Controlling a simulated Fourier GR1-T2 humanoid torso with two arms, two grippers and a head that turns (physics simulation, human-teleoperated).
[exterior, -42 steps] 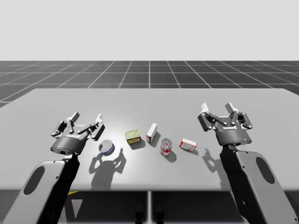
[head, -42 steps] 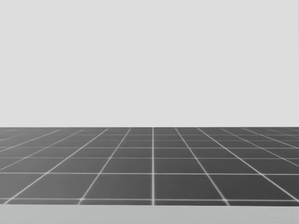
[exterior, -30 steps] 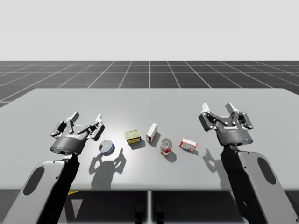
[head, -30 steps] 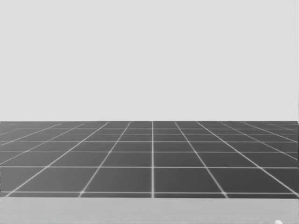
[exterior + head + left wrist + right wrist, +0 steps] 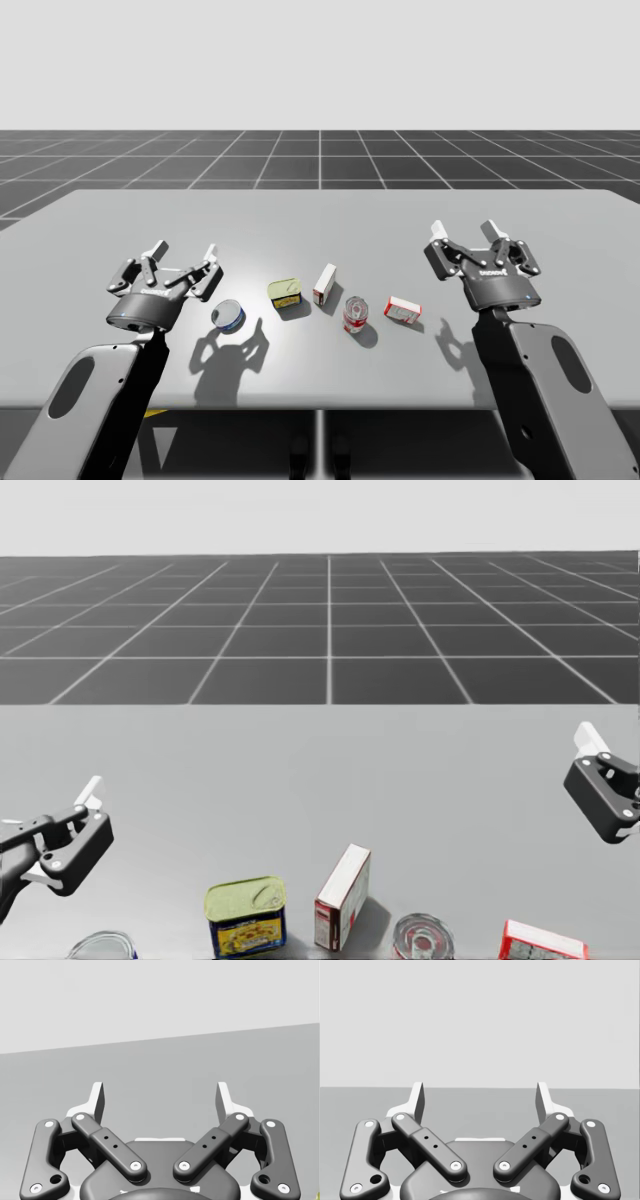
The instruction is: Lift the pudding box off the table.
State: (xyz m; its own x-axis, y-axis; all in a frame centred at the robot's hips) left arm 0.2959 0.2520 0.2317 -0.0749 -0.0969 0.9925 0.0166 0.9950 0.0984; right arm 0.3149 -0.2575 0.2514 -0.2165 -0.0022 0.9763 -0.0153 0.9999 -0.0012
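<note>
Pudding box (image 5: 325, 283) upright, near yellow can (image 5: 285, 294), well inside table (image 5: 320, 220) edges

table (image 5: 320, 215): plain light grey. floor (image 5: 320, 150): dark grey, pale square grid. upright box (image 5: 343, 895): white face, dark red side. flat box (image 5: 542, 942): red and white. rectangular tin (image 5: 246, 916): yellow-green lid, blue-yellow side. round can (image 5: 355, 314): red and white. low can (image 5: 228, 316): blue rim. left gripper (image 5: 186, 250) and right gripper (image 5: 465, 230): dark grey, white fingertips.

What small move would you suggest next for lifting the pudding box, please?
Probably swing my right gripper, open and empty, inward and down toward the upright white-and-red box, my best guess for the pudding box; it stands untouched on the table.
</note>
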